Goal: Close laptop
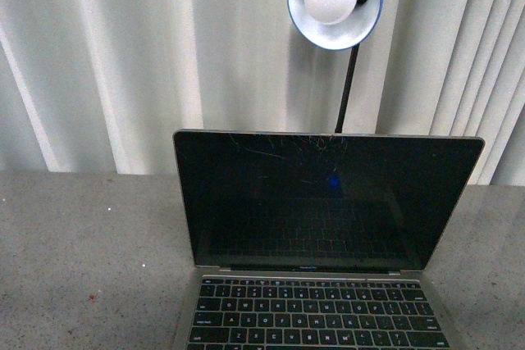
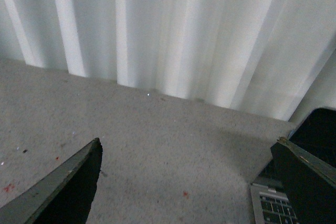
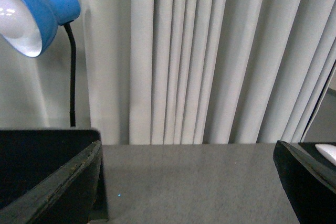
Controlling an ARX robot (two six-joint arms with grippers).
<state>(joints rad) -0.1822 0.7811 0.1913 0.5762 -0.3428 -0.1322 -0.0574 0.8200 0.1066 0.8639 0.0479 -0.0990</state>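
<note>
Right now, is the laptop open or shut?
Open. The laptop has its black screen standing upright behind the exposed keyboard.

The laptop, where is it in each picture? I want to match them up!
Front view: the laptop sits bottom middle, open, screen facing the camera.
Left wrist view: its keyboard corner and screen edge peek from behind one finger of the left gripper.
Right wrist view: its black screen shows just beyond one finger of the right gripper.
Shared landmark: the pleated white curtain, behind in all three.
</note>
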